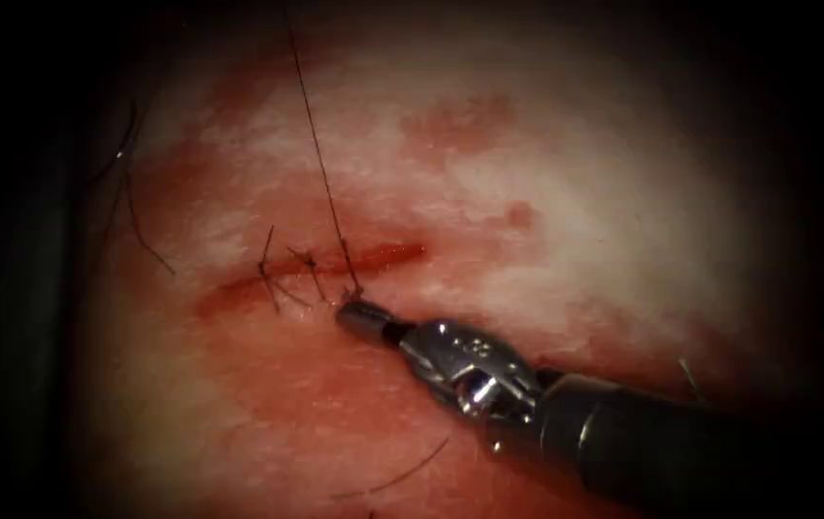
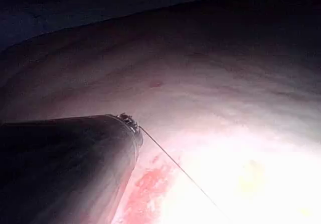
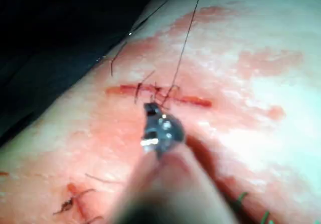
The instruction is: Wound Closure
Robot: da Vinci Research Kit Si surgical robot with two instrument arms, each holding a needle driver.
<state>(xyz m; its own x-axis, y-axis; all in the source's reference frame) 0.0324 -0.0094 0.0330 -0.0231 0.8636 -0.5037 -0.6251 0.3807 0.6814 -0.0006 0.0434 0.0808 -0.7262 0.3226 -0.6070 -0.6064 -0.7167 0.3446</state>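
Glistening tissue (image 1: 546, 192); right hand (image 1: 349, 312) pinching taut thread (image 1: 320, 163).

Tissue (image 1: 546, 202): pale pork belly, mottled with red fluid (image 1: 460, 120), most densely below the cut. Cut (image 1: 383, 255): a narrow red slit running roughly horizontally, its left part crossed by dark stitches (image 1: 287, 274) with short cut ends standing up. Thread (image 1: 320, 163): a thin dark strand drawn taut, rising steeply from the cut just right of the stitches toward the upper edge. Loose thread pieces (image 1: 133, 207) are seen lying on the tissue at far left. The needle cannot be made out.
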